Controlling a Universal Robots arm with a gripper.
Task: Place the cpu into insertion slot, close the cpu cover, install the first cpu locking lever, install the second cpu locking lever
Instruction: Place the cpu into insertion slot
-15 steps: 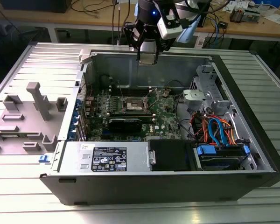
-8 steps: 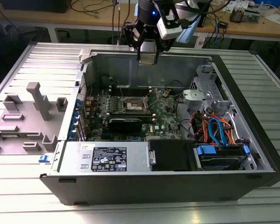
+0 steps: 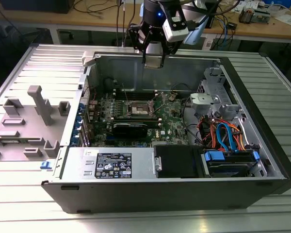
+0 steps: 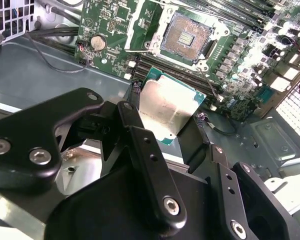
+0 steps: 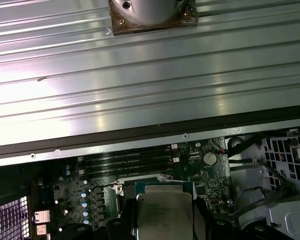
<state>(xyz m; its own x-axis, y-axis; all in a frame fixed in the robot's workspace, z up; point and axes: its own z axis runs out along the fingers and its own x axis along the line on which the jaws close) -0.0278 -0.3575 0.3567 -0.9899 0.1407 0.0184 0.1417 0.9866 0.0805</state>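
My gripper (image 3: 153,62) hangs above the back wall of the open computer case (image 3: 150,189), shut on the cpu (image 4: 166,106), a small flat square chip with a silvery top. In both wrist views the chip sits between the black fingers (image 4: 135,125), and the first wrist view shows the cpu (image 5: 165,216) over the board. The insertion slot (image 4: 185,36) lies open on the green motherboard (image 3: 136,110), its contact field bare, some way below the chip. A thin silver frame that looks like the cpu cover (image 4: 138,20) stands swung up at one side of the slot. Thin wire levers (image 4: 210,82) lie beside it.
A long black graphics card (image 3: 130,127) lies in front of the slot. A silver power supply (image 3: 111,165) fills the case front, with a drive cage and blue and orange cables (image 3: 223,136) at the exterior view's right. Grey fixtures (image 3: 39,104) stand on the ribbed table at the exterior view's left.
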